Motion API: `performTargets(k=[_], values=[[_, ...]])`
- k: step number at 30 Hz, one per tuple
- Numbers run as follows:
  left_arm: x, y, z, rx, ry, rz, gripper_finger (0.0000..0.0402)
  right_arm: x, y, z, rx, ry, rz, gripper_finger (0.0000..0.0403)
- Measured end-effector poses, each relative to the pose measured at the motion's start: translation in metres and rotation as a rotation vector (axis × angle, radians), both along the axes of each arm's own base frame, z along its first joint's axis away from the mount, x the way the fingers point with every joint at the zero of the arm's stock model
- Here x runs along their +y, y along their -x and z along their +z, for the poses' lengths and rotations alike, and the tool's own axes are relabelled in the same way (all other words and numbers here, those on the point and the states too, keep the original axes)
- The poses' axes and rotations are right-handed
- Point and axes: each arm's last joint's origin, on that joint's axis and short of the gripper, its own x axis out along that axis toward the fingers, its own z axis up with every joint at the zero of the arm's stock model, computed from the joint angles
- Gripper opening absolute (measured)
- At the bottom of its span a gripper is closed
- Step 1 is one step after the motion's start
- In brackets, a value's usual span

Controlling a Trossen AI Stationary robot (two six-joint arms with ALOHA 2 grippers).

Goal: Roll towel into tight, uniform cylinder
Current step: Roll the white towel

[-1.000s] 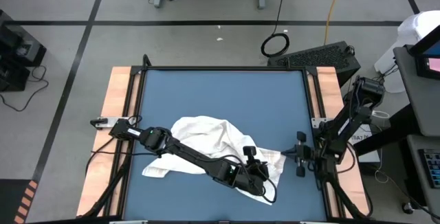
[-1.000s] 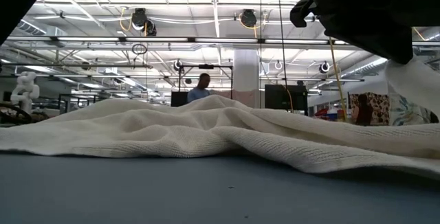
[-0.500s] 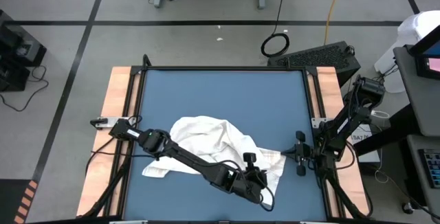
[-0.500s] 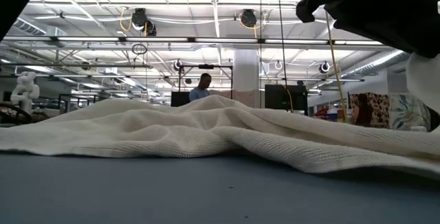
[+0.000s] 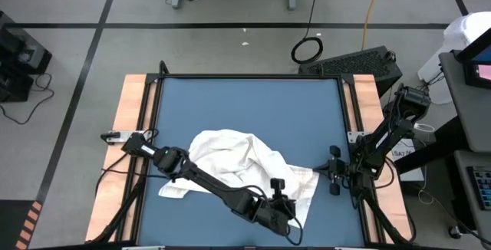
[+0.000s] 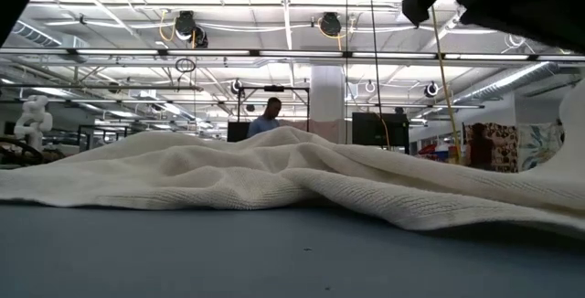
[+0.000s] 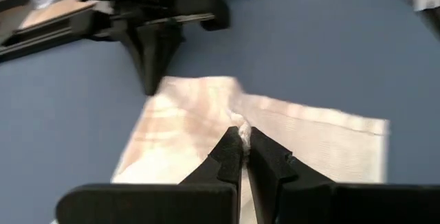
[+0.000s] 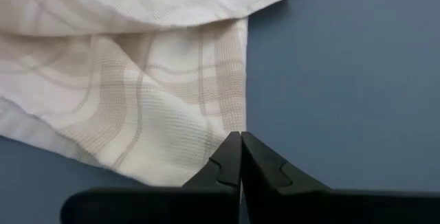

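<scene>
High view first: the blue mat covers the counter, and the towel lies crumpled on the mat's near half, one flat checked corner reaching toward the right arm. Since a second ago the left arm has drawn back toward the near edge; its left claw, then over the towel's near-right corner, now sits lower in this view at the towel's near hem, and the cloth there has been pulled into a narrower flap. The right claw has stayed put just off the towel's right corner. Left wrist view shows the left claw closed tight with a small pinch of white cloth between its tips. Right wrist view shows the right claw closed with nothing in it, its tips at the towel's corner edge; whether they touch the cloth is unclear. Low view gives only the towel's folds; a dark arm cuts off the upper right, and a person stands far behind.
</scene>
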Motion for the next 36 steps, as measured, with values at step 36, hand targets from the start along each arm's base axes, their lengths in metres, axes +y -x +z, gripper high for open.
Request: performTargets(k=[36], values=[[-0.026, -0.004, -0.012, -0.034, 0.211, -0.214, 0.0172, 0.001, 0.001, -0.001, 0.048, -0.025, 0.028, 0.0000]])
